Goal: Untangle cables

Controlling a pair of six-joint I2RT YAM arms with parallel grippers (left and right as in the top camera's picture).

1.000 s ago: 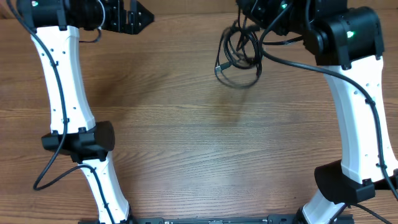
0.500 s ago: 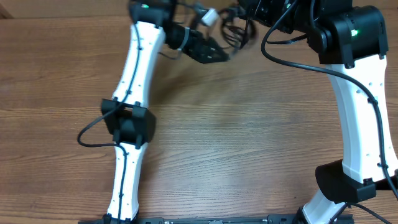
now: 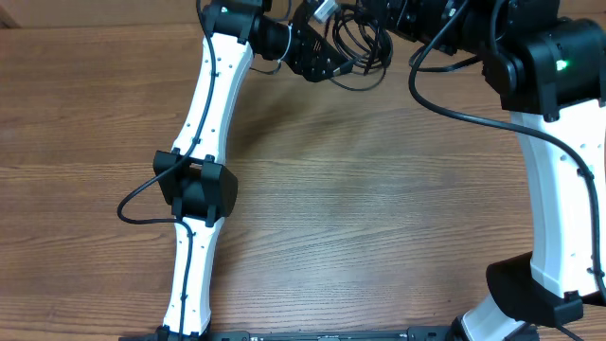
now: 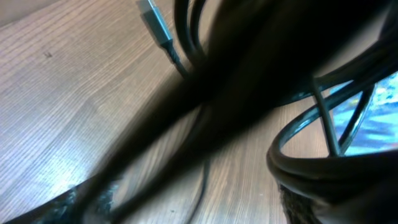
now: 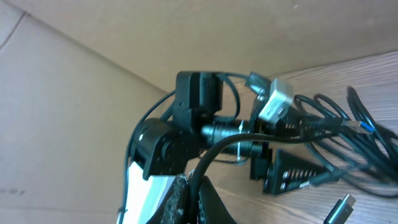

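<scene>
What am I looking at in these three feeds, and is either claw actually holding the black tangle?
Two white robot arms work at a table. The wide picture looks down from above; the other two come from cameras on each wrist. The left gripper reaches into a coil of black cables at the far edge; the right arm stands on the other side. The left wrist view shows blurred cable and a silvery plug. Whether either gripper grips a cable, I cannot tell.

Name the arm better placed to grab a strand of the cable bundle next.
Left, probably. The left gripper sits right against the cables, and loops fill its wrist view. The right gripper is high above the table, its grip unclear.
</scene>
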